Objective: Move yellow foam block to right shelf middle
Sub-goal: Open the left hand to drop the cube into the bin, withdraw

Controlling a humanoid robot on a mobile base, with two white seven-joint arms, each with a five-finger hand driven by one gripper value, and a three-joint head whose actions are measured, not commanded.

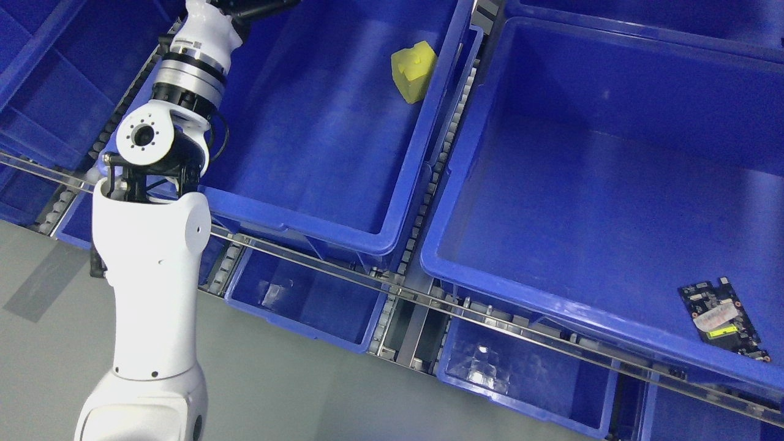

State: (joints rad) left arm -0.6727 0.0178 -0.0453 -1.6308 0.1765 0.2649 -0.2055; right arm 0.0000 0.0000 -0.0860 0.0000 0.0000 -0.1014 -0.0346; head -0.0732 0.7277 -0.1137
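Yellow foam block (414,70) lies in the left blue bin (318,147), tight against that bin's right wall near its far corner. The left arm (153,245) rises from the lower left along the bin's left edge; its hand is cut off at the picture's top, so I cannot tell how the fingers stand. The right blue bin (588,171) holds a circuit board (723,318) in its near right corner.
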